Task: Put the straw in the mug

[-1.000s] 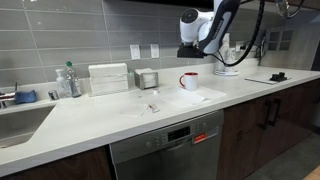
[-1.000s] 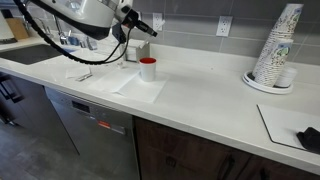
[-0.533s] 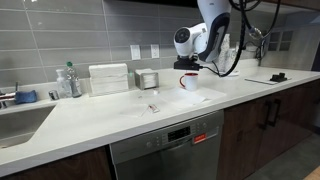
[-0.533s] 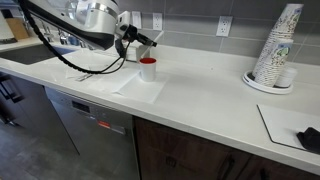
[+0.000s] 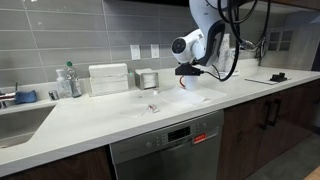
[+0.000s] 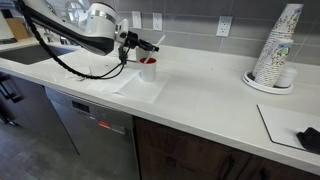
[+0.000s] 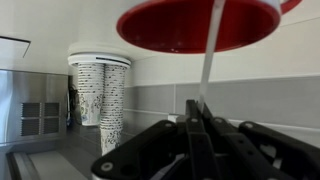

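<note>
The white counter [image 6: 200,105] bears everything. The arm [image 6: 95,25] reaches in from 9 o'clock. Stacked paper cups [image 6: 275,45] stand well apart, at 3 o'clock of the mug [image 6: 148,71]. The gripper [image 6: 152,46] hangs just above the mug, at its 12 o'clock, jaws clenched on 1 straw [image 7: 207,62], which crosses the mug's red mouth in the wrist view.

**Legible Markings: None Identified**

No text, brand, number or sign can be read in any view.

- Stacked paper cups [image 6: 277,45]: they carry a printed pattern in an exterior view and in the wrist view [image 7: 101,95]. No characters can be made out.
- Bottle [image 5: 68,81] beside the sink: its label is too small and blurred to read.
- Dishwasher control panel [image 6: 101,126]: a small red lit mark shows. It cannot be read as a digit or a symbol.
</note>
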Controlling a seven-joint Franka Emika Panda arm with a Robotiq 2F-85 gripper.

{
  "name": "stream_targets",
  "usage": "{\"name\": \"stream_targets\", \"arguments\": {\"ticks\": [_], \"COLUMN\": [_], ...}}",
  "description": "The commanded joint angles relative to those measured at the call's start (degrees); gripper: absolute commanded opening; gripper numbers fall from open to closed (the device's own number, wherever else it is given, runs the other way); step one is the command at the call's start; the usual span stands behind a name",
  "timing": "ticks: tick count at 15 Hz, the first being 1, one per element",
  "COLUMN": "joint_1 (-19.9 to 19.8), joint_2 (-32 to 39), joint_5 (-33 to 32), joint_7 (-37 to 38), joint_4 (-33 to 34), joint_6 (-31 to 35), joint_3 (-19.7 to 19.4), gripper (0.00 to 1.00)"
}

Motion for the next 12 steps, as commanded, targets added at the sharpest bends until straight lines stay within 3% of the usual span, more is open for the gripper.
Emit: {"name": "stream_targets", "arguments": {"ticks": [1,6,9,12], "joint_1": [1.84,3.42,4.59,5.05], "joint_2": [-0.22,-3.65,-9.25,-16.81], "joint_5": [-0.96,-1.07,-1.08,0.64], "joint_7": [-0.34,-2.56,-7.67,-17.09], "joint_4": [-2.59,-4.66,-7.40,-11.46], "joint_6": [-1.60,-0.89,1.82,4.55], "joint_3": [-0.73,-1.55,-1.41,0.08], "gripper": [0.36,0.73,0.95,1.00]}}
